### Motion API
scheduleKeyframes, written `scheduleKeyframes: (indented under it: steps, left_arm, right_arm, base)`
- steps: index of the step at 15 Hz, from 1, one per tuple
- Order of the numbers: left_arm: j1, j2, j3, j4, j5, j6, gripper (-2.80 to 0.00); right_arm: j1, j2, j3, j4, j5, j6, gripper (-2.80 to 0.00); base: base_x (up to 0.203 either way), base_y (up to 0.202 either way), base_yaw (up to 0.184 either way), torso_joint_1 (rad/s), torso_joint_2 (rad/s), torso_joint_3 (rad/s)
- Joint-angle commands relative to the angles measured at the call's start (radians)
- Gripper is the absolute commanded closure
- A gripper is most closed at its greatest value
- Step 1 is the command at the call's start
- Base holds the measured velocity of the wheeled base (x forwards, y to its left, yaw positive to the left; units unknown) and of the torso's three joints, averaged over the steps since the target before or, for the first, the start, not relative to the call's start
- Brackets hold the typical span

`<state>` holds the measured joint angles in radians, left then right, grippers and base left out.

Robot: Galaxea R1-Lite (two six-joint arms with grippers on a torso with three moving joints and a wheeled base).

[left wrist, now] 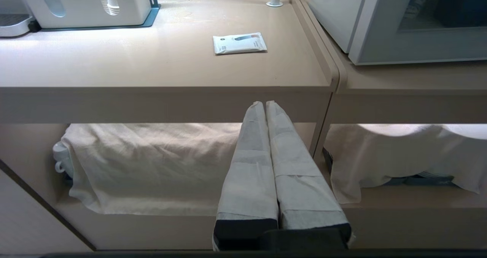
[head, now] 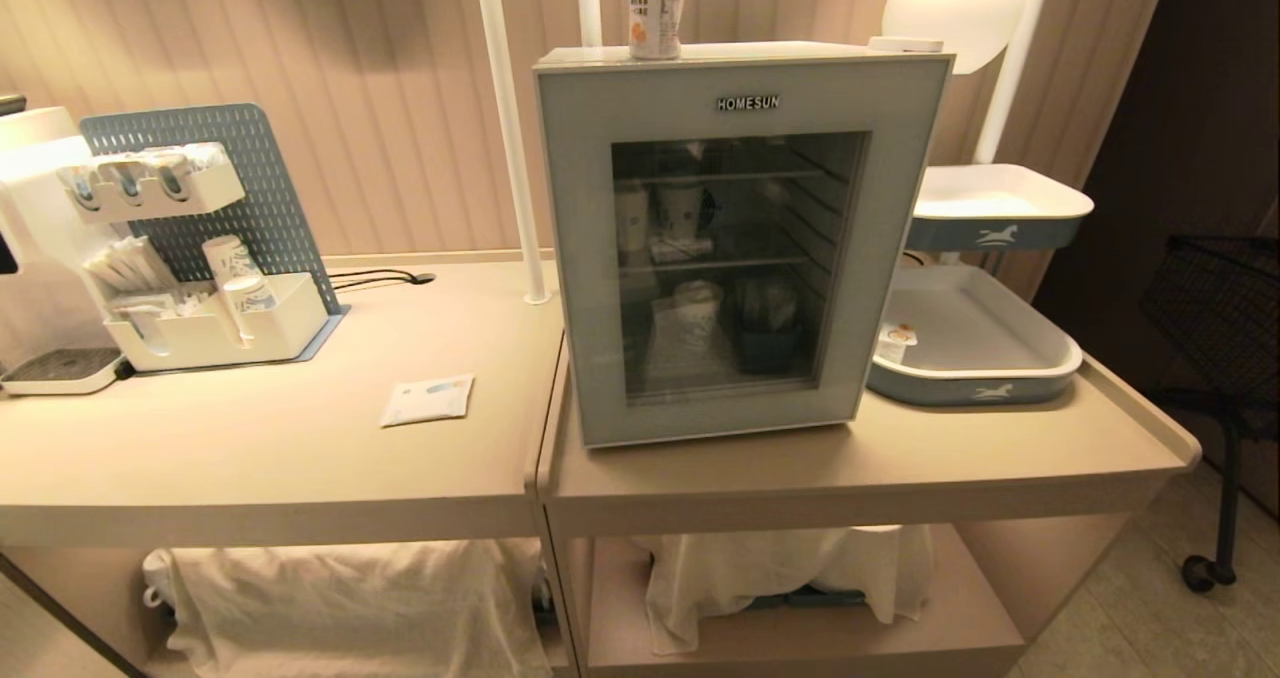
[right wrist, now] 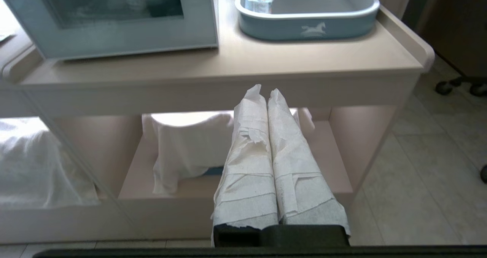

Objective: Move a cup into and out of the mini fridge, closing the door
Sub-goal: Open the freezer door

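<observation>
The cup [head: 657, 16], a small white tub with an orange fruit picture, stands upright on top of the mini fridge [head: 740, 248]. The fridge's grey-blue door [head: 590, 258] with its dark glass window is shut; paper cups and other items show dimly on the wire shelves behind the glass. Neither arm shows in the head view. My left gripper [left wrist: 264, 104] is shut and empty, low in front of the left counter's edge. My right gripper [right wrist: 265, 91] is shut and empty too, low before the right counter's edge, below the fridge [right wrist: 114, 18].
A white sachet [head: 428, 399] lies on the left counter, also seen as a sachet [left wrist: 239, 43] from the left wrist. An organiser rack [head: 190, 258] stands at far left. Blue trays [head: 975, 383] sit right of the fridge. White cloths [head: 350, 598] cover the lower shelves. A wheeled black cart [head: 1215, 358] stands at far right.
</observation>
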<state>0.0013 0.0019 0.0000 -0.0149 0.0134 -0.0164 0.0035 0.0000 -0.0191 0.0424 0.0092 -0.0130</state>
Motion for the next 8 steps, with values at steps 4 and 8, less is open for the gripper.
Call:
scheduleKeyframes:
  steps: [4, 8]
  left_arm:
    - [0.000, 0.000, 0.002, -0.002, 0.000, 0.000, 0.00]
    - [0.002, 0.000, 0.002, -0.002, 0.000, 0.001, 0.00]
  right_arm:
    - [0.001, 0.002, 0.001, 0.001, 0.000, -0.001, 0.00]
    - [0.000, 0.002, 0.001, 0.001, 0.001, -0.001, 0.00]
  base:
    - [0.187, 0.000, -0.002, 0.002, 0.00, 0.002]
    - [0.024, 0.000, -0.001, 0.002, 0.00, -0.002]
